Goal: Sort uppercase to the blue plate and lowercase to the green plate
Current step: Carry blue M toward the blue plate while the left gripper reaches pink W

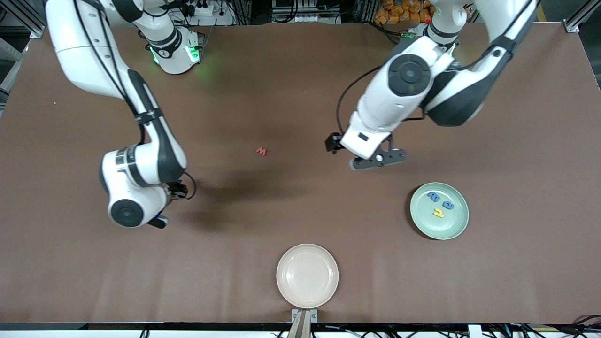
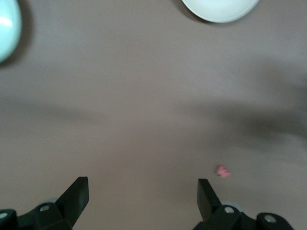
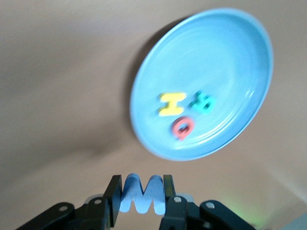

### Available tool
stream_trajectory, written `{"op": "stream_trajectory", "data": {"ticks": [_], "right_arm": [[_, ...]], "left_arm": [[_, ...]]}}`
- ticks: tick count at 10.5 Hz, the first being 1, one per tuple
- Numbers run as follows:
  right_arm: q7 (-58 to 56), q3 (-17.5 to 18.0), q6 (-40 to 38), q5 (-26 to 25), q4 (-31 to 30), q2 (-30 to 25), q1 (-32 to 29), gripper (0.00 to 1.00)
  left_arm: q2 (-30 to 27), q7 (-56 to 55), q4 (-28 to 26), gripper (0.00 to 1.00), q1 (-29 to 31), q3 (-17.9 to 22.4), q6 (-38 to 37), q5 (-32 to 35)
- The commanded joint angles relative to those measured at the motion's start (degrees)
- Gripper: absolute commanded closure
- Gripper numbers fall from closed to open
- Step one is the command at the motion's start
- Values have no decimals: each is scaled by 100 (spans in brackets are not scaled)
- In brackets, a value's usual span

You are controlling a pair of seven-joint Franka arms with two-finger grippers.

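Right gripper [image 3: 141, 194] grips the blue foam capital W/M [image 3: 142, 191] above the round sky-blue plate [image 3: 240, 57]; best to centre over bare plate before letting go. Plate holds yellow H [image 3: 171, 104], teal R [image 3: 203, 102], red Q [image 3: 183, 128]. Left gripper [image 2: 143, 191] hovers wide open near the red foam w [image 1: 261, 151], alone mid-table. Mint-green plate [image 1: 458, 223]: blue m, blue a, yellow r. Cream plate [image 1: 307, 272] empty.

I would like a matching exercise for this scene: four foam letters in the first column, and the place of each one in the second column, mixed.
Things:
1. red w
2. yellow H
3. blue W
4. blue a

Places:
A. in the green plate
B. between the fingers of the right pincer
C. on the bare table
D. in the blue plate

Pairs: 1-C, 2-D, 3-B, 4-A
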Motion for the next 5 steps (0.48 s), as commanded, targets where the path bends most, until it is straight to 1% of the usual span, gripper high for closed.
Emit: {"op": "stream_trajectory", "data": {"ticks": [1, 2, 3, 4, 5], "right_arm": [[-601, 101, -8, -309, -245, -88, -381, 74], [-699, 101, -8, -327, -280, -88, -512, 74], [-900, 92, -26, -466, -324, -45, -548, 75], [-1015, 100, 35, -572, -351, -35, -792, 76], [-1295, 101, 36, -617, -368, -35, -873, 76]], "left_arm": [[257, -882, 61, 0, -1019, 722, 526, -43], [362, -1208, 69, 0, -1529, 1136, 737, -52], [476, -1499, 104, 0, -1943, 1453, 931, -52], [669, -1763, 235, 0, -2338, 1691, 1107, -52], [897, -1974, 454, 0, -2769, 2024, 1204, -43]]}}
